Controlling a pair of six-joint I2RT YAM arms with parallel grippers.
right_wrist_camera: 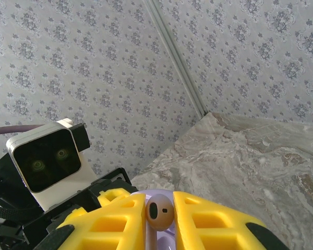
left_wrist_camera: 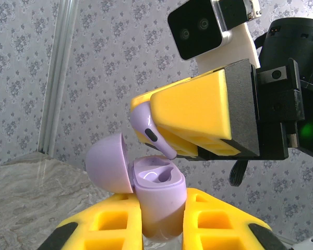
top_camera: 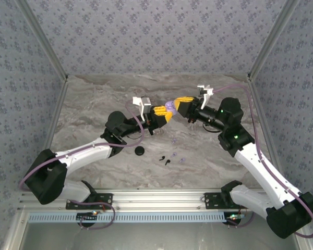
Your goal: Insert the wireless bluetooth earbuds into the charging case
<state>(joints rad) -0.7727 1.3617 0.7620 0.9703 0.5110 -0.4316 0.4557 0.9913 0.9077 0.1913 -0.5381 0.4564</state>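
Note:
My left gripper (left_wrist_camera: 161,221) is shut on a lilac charging case (left_wrist_camera: 159,200), held upright above the table with its domed lid (left_wrist_camera: 108,162) swung open to the left. My right gripper (right_wrist_camera: 159,221) is shut on a lilac earbud (right_wrist_camera: 159,212). From the left wrist view that earbud (left_wrist_camera: 148,130) hangs between the right gripper's yellow fingers (left_wrist_camera: 198,112), stem down, its tip just over the case's open well. In the top view the two grippers meet nose to nose at the case (top_camera: 170,106), mid-table. Small dark buds (top_camera: 167,161) and a lilac bud (top_camera: 181,158) lie on the table.
A round black case (top_camera: 140,151) sits on the marble table (top_camera: 94,104) near the left arm's elbow. Patterned walls close the table on three sides. The left wrist camera block (right_wrist_camera: 44,161) faces my right wrist closely.

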